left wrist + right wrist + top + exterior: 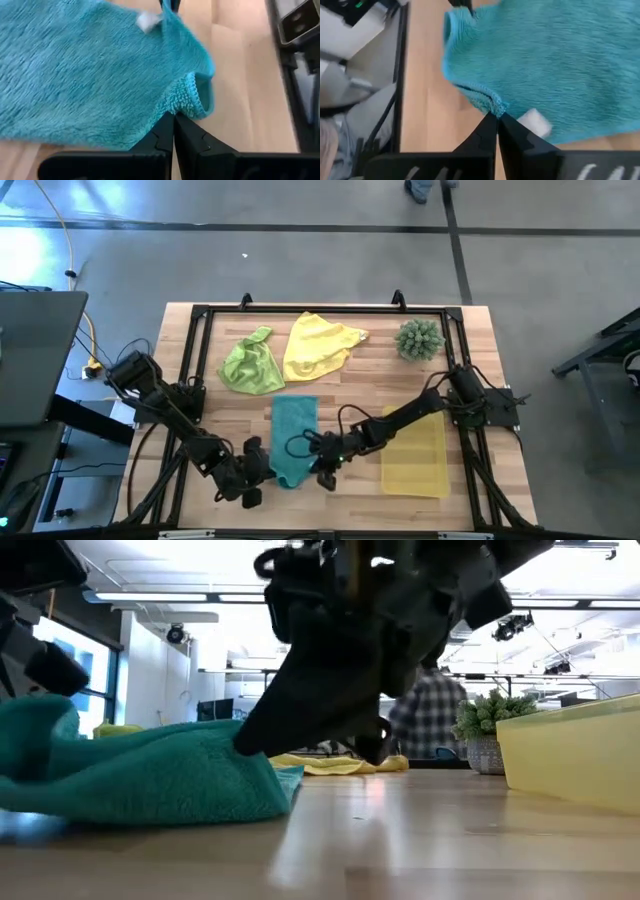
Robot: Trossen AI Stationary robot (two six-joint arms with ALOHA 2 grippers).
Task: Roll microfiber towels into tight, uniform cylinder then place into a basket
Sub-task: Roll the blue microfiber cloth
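The teal towel (293, 438) lies on the wood table between my two grippers, its far part flat and its near end raised into a fold (150, 775). My left gripper (264, 468) is shut at the towel's near left corner. My right gripper (321, 464) is shut at its near right corner. The lime green towel (250, 364) and the yellow towel (320, 346) lie crumpled at the far side. The yellow basket (415, 452) rests on the table right of the teal towel. My left gripper pinches the teal towel's hemmed near left corner (191, 104) between its two fingertips (165, 131), slanting down from the near left. The corner is lifted and curled over; the rest of the cloth lies slack on the table. My right gripper pinches the hemmed near right corner (492, 106) between its fingertips (507, 131), slanting down from the right. The edge bunches at the tips and a white label (534, 121) shows beside them. The rest of the towel lies slack on the table.
A spiky green plant (419, 340) stands at the far right, behind the basket. A black frame (320, 308) runs around the tabletop. Bare wood shows in front of the towel in the low view (420, 840). A person in a checked shirt (425, 720) stands far behind the table.
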